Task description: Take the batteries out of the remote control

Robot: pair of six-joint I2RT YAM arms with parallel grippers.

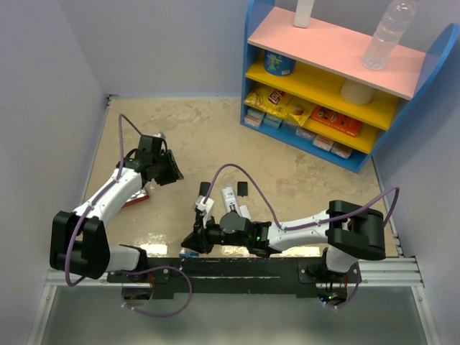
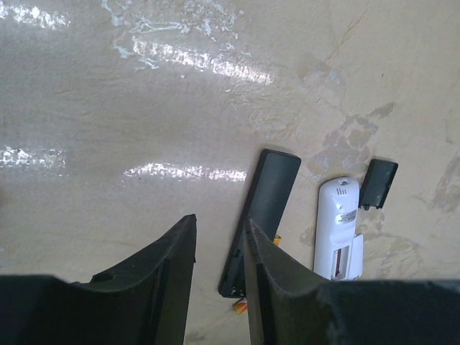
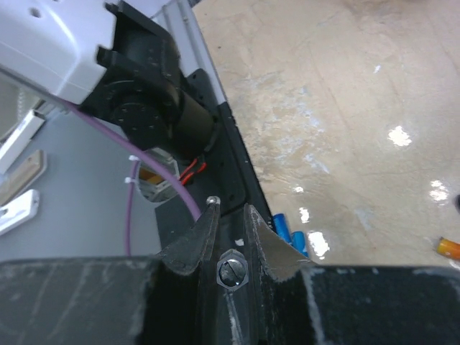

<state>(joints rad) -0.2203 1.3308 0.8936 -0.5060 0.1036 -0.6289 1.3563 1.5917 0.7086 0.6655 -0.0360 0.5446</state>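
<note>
A black remote (image 2: pixel 264 205) lies on the table beside a white remote (image 2: pixel 336 223) whose battery bay is uncovered; the white remote (image 1: pixel 230 199) also shows in the top view. Orange batteries (image 2: pixel 239 307) peek out beside the black remote's near end. Two blue batteries (image 3: pixel 291 231) lie side by side at the table's near edge, and one orange battery (image 3: pixel 447 248) lies farther right. My left gripper (image 2: pixel 219 241) hovers open over bare table left of the black remote, nothing between its fingers. My right gripper (image 3: pixel 228 219) hangs over the black base rail with its jaws a narrow gap apart and empty.
A small black cover plate (image 2: pixel 379 184) lies by the white remote's far end. A red flat object (image 1: pixel 136 198) sits under the left arm. A blue-and-yellow shelf (image 1: pixel 338 86) with snacks and a bottle stands at the back right. Walls close in on the left and right.
</note>
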